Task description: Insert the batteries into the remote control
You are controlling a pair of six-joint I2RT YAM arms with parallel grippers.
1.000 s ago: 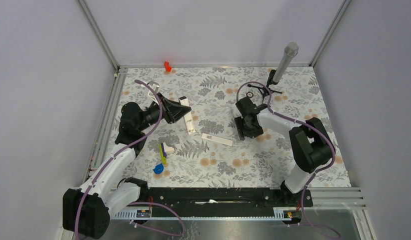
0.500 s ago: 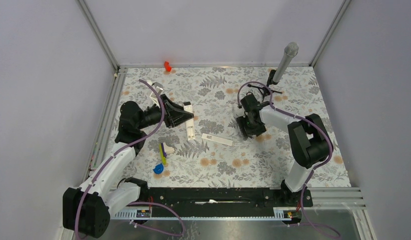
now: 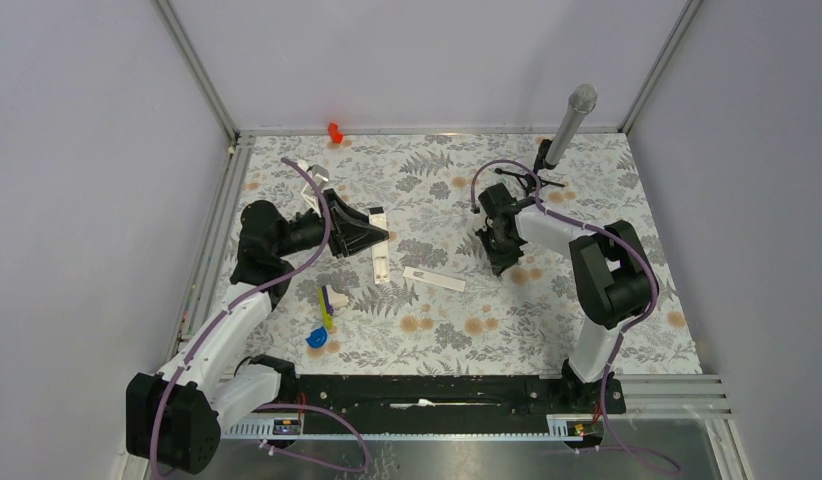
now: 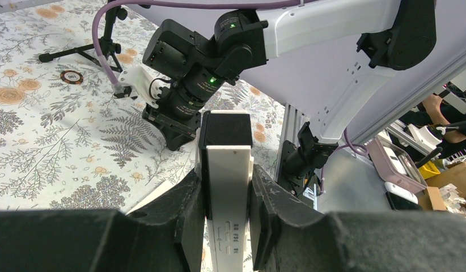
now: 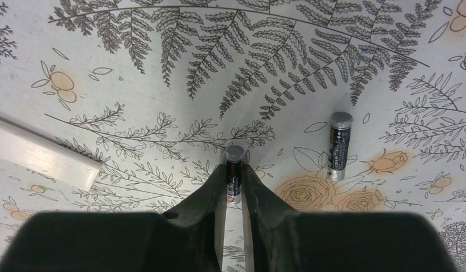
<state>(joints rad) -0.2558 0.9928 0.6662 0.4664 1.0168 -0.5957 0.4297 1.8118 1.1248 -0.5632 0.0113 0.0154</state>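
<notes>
Fern-and-flower cloth covers the table, grey walls all round. Over at 10 o'clock from table centre, the left gripper [image 4: 228,195] is clamped tight on the remote control [image 4: 226,141], one finger on each long side. Its dark end pokes out past the fingertips, and small grey marks show on the white part.

Across at 2 o'clock, the right gripper [image 5: 234,184] is pinched on one battery [image 5: 234,154], cap end sticking out ahead of the fingers. Whether that battery is off the cloth, I can't tell. The second battery [image 5: 338,144] lies loose on the cloth at 2 o'clock from the held one, well apart. A white strip [image 5: 43,153] lies flat just in front of table centre.

Far back at 1 o'clock stands a microphone [image 3: 572,115]. The toy cluster [image 3: 325,312] sits at 8 o'clock.
</notes>
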